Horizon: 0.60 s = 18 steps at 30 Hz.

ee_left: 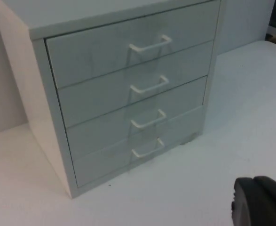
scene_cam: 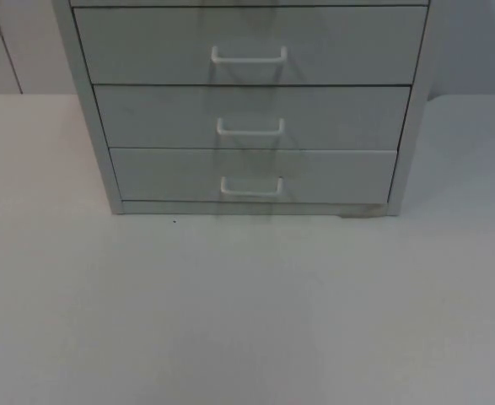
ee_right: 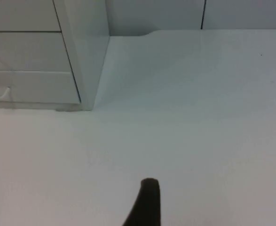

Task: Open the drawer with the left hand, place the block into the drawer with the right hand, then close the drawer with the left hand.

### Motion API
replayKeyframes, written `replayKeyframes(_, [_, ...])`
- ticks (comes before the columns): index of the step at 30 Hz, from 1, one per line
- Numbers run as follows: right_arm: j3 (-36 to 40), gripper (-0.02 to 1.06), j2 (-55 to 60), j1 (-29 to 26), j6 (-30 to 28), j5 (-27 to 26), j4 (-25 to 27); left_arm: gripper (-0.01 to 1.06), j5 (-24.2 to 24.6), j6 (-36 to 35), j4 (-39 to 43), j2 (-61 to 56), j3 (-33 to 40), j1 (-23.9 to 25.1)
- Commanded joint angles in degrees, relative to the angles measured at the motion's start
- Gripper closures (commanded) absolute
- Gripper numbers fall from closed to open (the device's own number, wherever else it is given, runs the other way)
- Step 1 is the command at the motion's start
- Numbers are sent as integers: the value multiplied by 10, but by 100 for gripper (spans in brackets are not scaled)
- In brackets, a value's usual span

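We're at step 1, nothing opened yet. Drawer cabinet (ee_left: 123, 94) sits ahead of left gripper (ee_left: 260, 202), all drawers closed; block unseen. Right gripper (ee_right: 145, 202) waits beside cabinet. Finger gaps: left shut, right can't tell. Next: left reaches a handle (ee_left: 149, 44).

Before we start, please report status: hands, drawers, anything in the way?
Left hand well above the table, facing the drawer unit. Right hand beside its corner. All drawers shut.

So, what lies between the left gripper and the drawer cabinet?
Only bare white table. In the left wrist view the left gripper's fingertip sits short of the cabinet, whose four drawers are all shut; no block lies between them.
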Motion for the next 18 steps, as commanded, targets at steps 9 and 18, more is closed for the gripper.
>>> replayKeyframes(9, [17,32,-18,-2,2,20,-7,105,63,-3,-32,-70,23,1])
replayKeyframes(18, [17,32,-18,-2,-61,24,35,105,64,41,-74,-91,60,1])
